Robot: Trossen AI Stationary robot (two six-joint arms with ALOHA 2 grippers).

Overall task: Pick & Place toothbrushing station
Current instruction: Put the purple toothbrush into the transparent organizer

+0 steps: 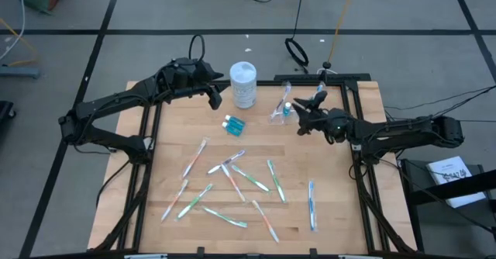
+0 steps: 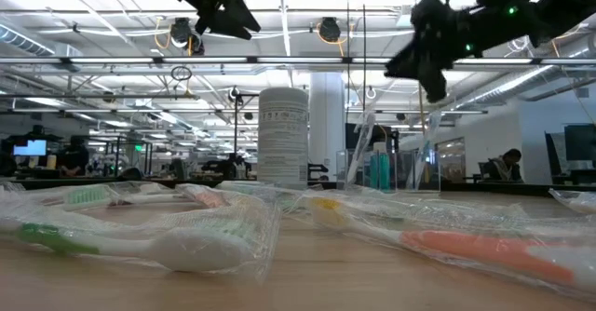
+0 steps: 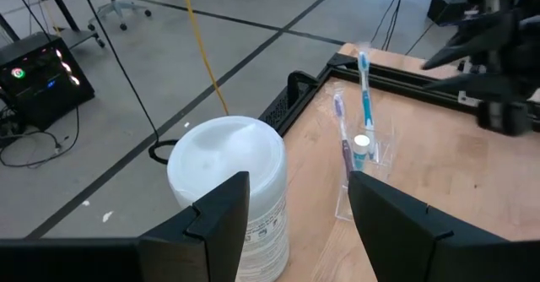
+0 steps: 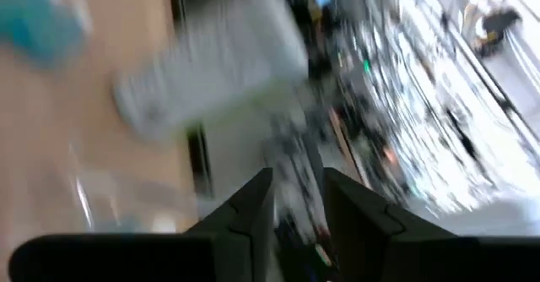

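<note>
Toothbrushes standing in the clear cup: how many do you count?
2: a blue toothbrush and a purple toothbrush, side by side and upright in the clear cup at the table's far edge. None seems hidden.

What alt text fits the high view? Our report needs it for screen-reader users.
Two dark arms hover over the far end of a wooden table, scattered with toothbrushes. A white canister, blue tubes and a clear cup with brushes stand between them.

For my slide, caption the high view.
The right hand hovers near the cup; toothbrushes lie scattered on the table.
</note>
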